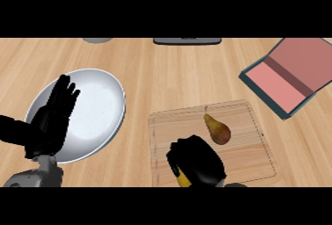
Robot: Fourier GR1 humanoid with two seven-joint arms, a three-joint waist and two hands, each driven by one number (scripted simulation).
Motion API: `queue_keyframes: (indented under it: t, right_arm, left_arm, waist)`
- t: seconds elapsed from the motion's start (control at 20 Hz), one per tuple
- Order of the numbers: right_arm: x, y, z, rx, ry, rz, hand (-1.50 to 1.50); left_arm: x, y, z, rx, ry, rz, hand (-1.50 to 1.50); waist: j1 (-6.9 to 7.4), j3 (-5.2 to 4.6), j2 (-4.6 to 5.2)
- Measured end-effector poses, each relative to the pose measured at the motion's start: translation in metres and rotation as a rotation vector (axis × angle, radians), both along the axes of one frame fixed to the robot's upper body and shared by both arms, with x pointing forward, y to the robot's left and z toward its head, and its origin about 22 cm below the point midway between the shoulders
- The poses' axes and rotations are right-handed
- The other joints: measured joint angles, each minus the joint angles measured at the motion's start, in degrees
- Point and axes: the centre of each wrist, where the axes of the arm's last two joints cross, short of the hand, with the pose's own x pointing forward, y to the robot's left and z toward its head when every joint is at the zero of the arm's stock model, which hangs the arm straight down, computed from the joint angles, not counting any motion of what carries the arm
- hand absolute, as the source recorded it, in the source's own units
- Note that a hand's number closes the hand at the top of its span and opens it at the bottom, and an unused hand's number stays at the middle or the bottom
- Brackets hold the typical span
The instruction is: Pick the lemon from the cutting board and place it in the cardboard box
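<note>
On wooden counter (168, 74): cutting board (246, 154), white plate (97, 110), box (292, 74).

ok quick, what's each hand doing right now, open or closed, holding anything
Left hand: open, fingers straight, over the white round plate, holding nothing.
Right hand: curled round a small yellow lemon on the wooden cutting board.

Worktop (168, 74) and cutting board (246, 145) were matt wood grain; plate (97, 110) was smooth, glossy white.
</note>
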Motion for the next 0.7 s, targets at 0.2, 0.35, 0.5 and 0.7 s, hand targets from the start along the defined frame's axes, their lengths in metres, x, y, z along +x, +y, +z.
queue_keyframes:
  t: [0.2, 0.35, 0.5, 0.7]
  right_arm:
    - [-0.019, 0.011, 0.015, 0.002, -0.121, 0.014, 1.5]
    - [-0.032, 0.017, 0.036, 0.018, -0.189, 0.039, 1.5]
    - [-0.046, 0.019, 0.065, 0.023, -0.252, 0.073, 1.5]
    - [-0.06, 0.009, 0.096, 0.126, -0.304, 0.026, 1.5]
  left_arm:
    - [0.003, 0.004, -0.006, 0.0, 0.0, 0.001, 0.0]
    - [0.002, 0.005, 0.0, 0.0, -0.007, 0.004, 0.0]
    - [0.007, 0.006, -0.002, 0.0, -0.006, 0.003, 0.0]
    - [0.006, 0.003, -0.004, 0.002, -0.002, 0.002, 0.0]
  waist:
    - [-0.03, 0.04, 0.04]
    - [0.03, 0.03, 0.05]
    - [-0.1, 0.01, 0.06]
    - [-0.06, 0.04, 0.05]
